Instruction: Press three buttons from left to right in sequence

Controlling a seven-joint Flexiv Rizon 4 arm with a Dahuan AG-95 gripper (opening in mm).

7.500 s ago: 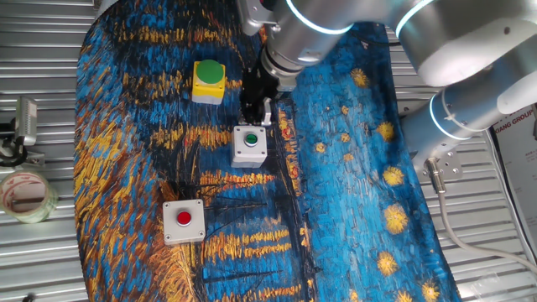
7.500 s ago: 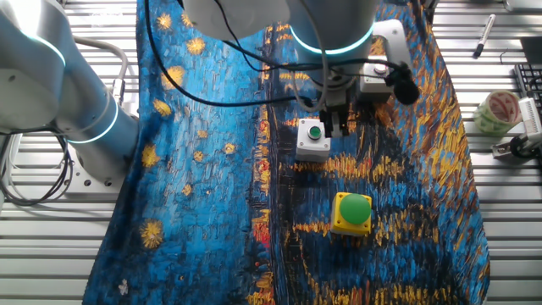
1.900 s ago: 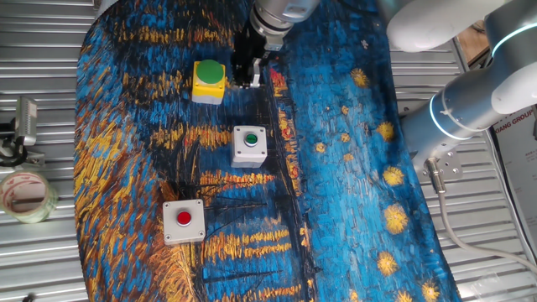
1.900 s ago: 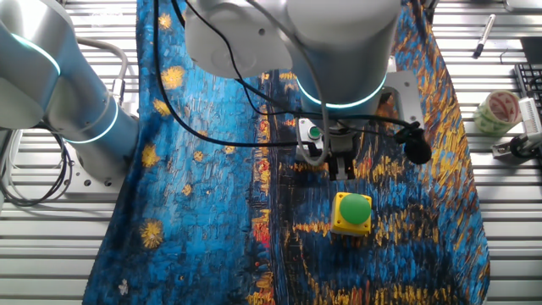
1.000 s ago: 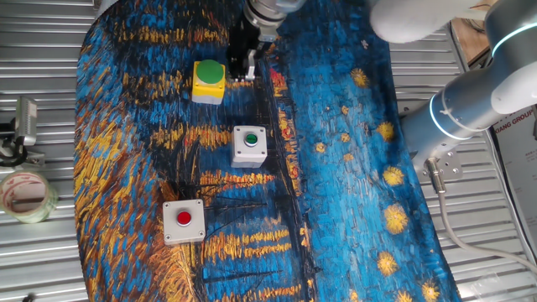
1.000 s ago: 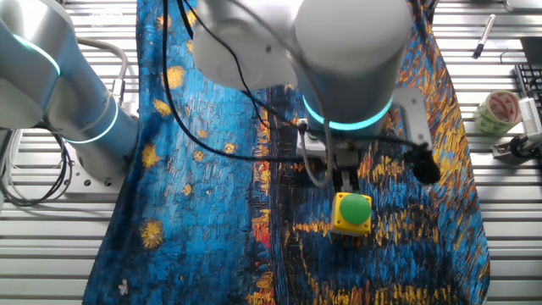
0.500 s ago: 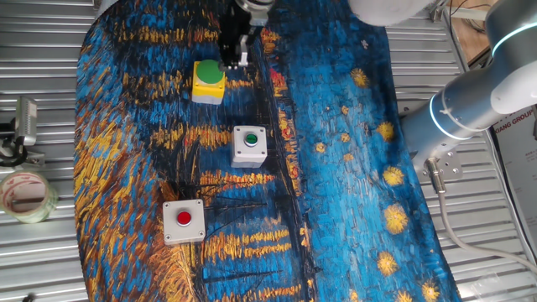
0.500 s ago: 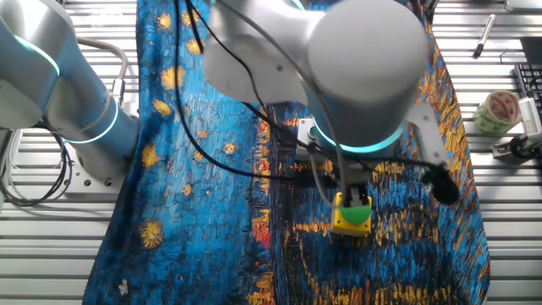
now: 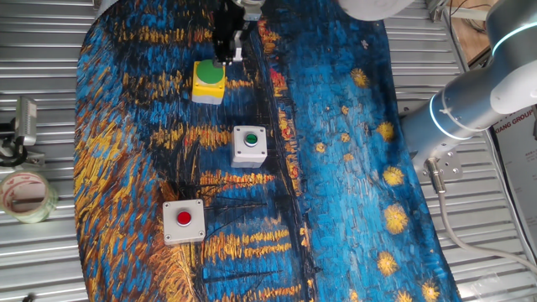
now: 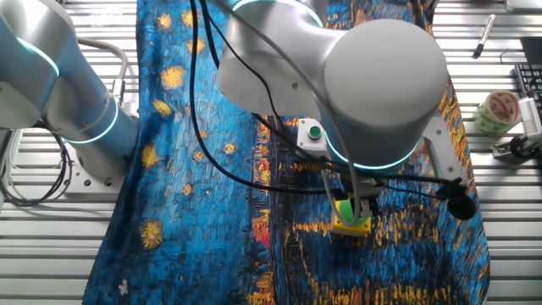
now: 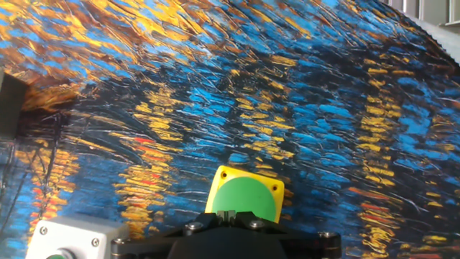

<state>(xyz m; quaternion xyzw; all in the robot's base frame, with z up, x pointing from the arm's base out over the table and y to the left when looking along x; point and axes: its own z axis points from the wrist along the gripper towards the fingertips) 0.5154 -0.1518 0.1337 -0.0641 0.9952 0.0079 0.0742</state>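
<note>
Starry painted cloth [image 9: 352,168], ribbed metal table [image 9: 42,252]

Ribbed metal surface [image 9: 50,268], draped with a blue and gold painted cloth [image 9: 336,168]. On the cloth lay 3 button boxes: yellow box [image 9: 208,82], grey-white green-button box [image 9: 249,145], grey-white red-button box [image 9: 184,221]. Off the cloth sat a tape roll [image 9: 25,195].

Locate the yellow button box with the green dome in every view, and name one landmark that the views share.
One fixed view: yellow button box at upper left of the cloth, just below the claw.
The other fixed view: lower centre, partly hidden by the arm.
Hand view: bottom centre.
Shared landmark: the grey-white box with the small green button.
</note>
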